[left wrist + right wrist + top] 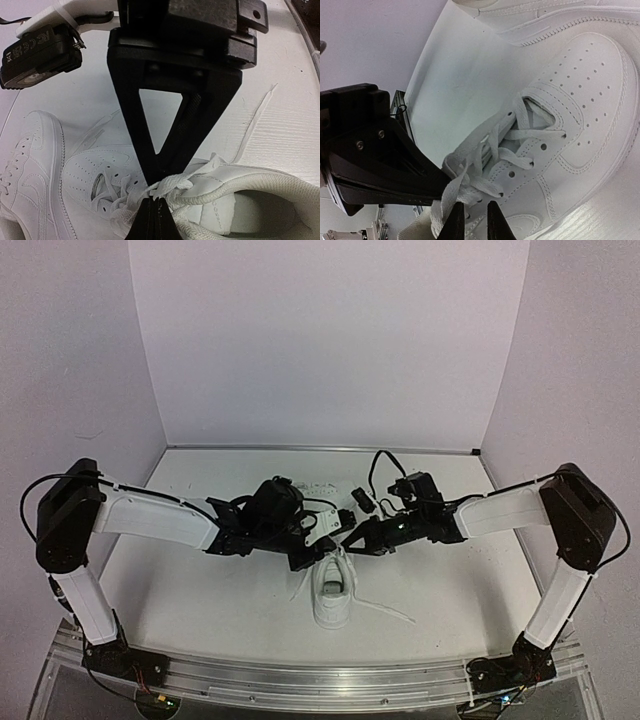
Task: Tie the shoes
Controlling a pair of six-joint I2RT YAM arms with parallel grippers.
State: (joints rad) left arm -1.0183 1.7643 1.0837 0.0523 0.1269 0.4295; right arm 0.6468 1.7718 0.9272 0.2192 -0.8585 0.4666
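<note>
1. The left gripper point(152, 202) has its fingers pressed together on a lace point(172, 184) of a white shoe point(100, 170), pinching it at the top of the lacing, next to the tongue.
2. That shoe lies on the white table point(280, 115). In the left wrist view its toe points to 9 o'clock and its opening sits toward 4 o'clock.
3. A second shoe point(30, 170) (the same plain white) lies just beside the first, at 9 o'clock of its toe. I cannot tell whether the two touch.
4. The right gripper point(474, 220) is at the same lacing. Its fingers stand close together with a narrow gap between them. A lace runs down to the finger point(456, 222) on the 9 o'clock side, but I cannot tell whether it is pinched.
5. In the right wrist view the left gripper's black tip comes in from 9 o'clock and meets the bunched laces.
6. From above, both arms meet over the middle of the table. Only one shoe point(333, 592) shows clearly, at 6 o'clock of the grippers, and a loose lace end point(388, 612) trails from it over the table toward 4 o'clock.
</note>
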